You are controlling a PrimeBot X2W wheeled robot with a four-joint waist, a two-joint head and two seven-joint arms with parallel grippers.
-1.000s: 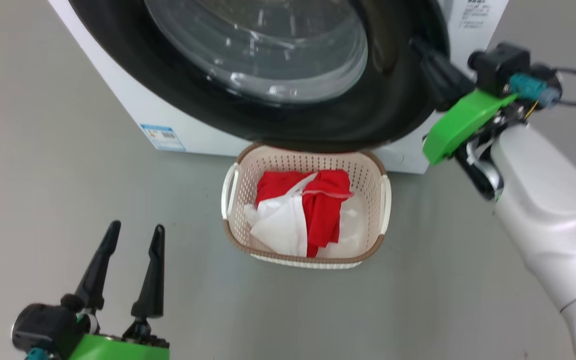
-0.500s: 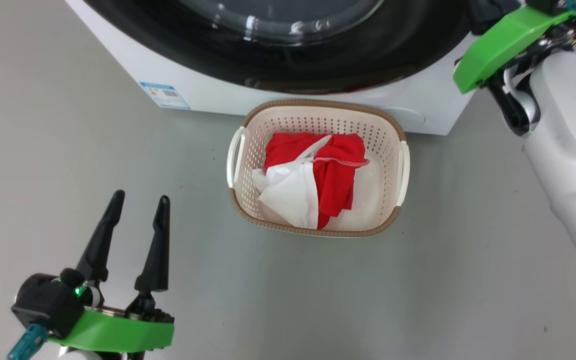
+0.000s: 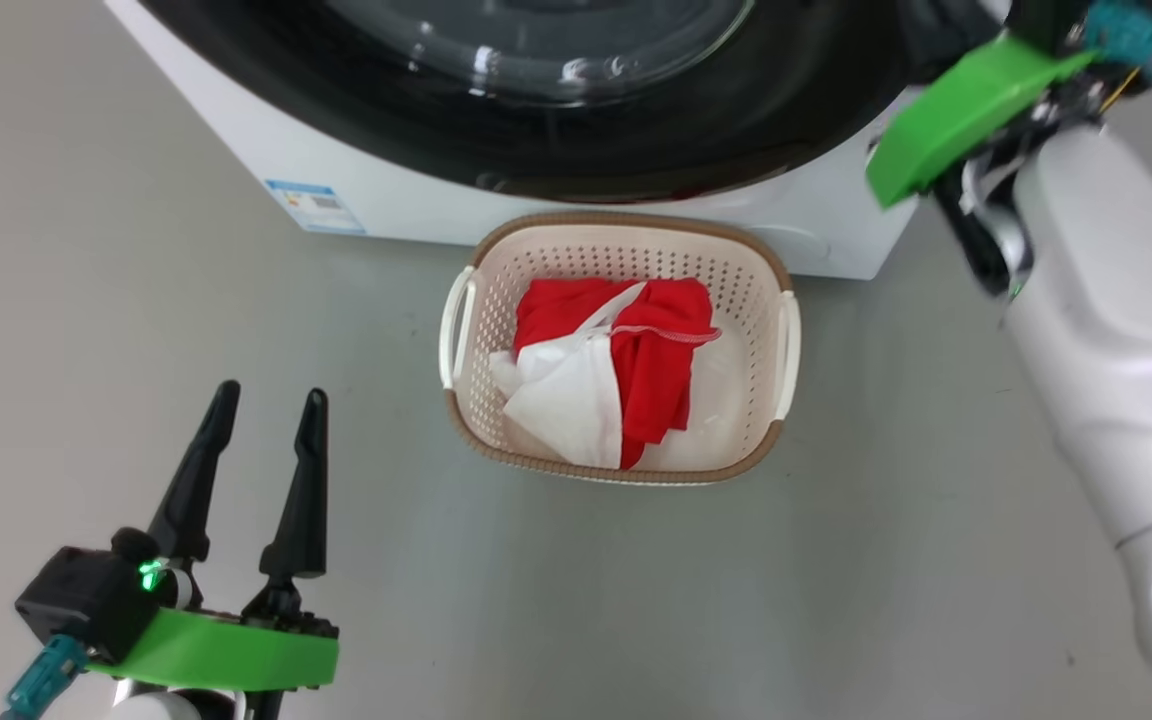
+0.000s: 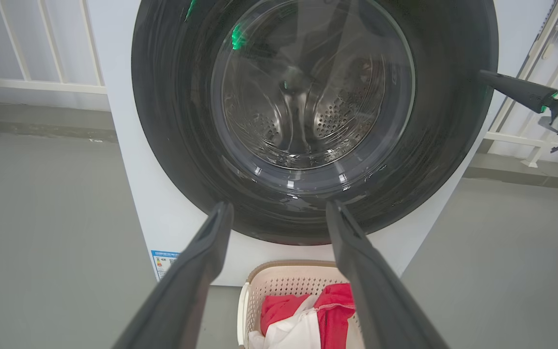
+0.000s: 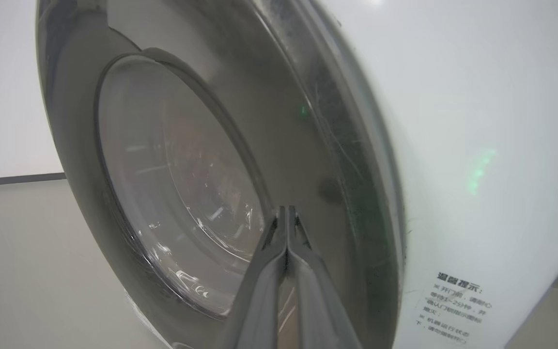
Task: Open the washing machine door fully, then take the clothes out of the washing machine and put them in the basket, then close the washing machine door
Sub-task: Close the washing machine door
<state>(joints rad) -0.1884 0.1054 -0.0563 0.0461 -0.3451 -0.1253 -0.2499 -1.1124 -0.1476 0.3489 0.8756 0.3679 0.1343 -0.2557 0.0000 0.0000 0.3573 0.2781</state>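
My right gripper (image 5: 286, 212) has its two dark fingers pressed flat together with nothing between them. Their tips sit at the glossy black rim of the washing machine door (image 4: 172, 121), at its outer edge, where the rim meets the white front. I cannot tell whether they press on it or only rest against it.

My left gripper (image 3: 271, 395) is held level, well above the grey floor (image 3: 736, 600), with its fingers spread wide and empty, touching nothing, well to the left of the basket (image 3: 626, 222).

The door is a big round one. Its wide black rim is scuffed with fine scratches and surrounds a clear bulging glass window. Through the glass I see the perforated steel drum (image 4: 330, 116). In both wrist views the door lies close against the front of the washing machine (image 3: 406, 205), a white box with a small blue sticker (image 3: 316, 205) low on its face.

The basket stands on the floor just in front of the machine, below the door. It is cream with perforated walls, a brown rim and pale side handles. The clothes (image 3: 651, 350) lie inside it in a crumpled heap: red fabric with white-stitched trim, and a white piece folded across the left.
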